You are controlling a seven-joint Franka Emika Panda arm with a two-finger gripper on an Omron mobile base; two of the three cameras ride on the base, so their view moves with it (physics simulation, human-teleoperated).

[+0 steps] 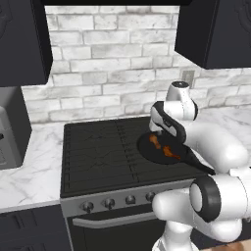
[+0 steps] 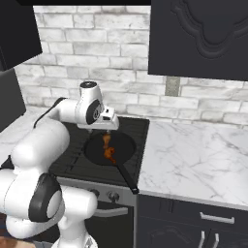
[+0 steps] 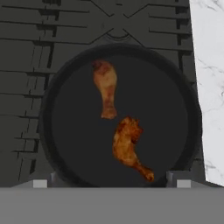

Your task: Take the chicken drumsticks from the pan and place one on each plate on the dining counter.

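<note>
— While we hang over the stove [image 1: 98, 152], our gripper [image 3: 111, 183] stands wide apart, holding nothing, above the pan [image 3: 65, 131].

— We see both drumsticks inside it: the farther drumstick [image 3: 106, 87] near the middle, the nearer drumstick [image 3: 127, 144] just beside it; they do not touch.

— We see the pan's handle [image 2: 126, 178] reaching past the stove's front edge, beside the marble worktop [image 2: 193, 160].

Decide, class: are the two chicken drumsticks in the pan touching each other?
Apart. The hand view shows dark pan floor between the upper drumstick and the lower drumstick.
</note>
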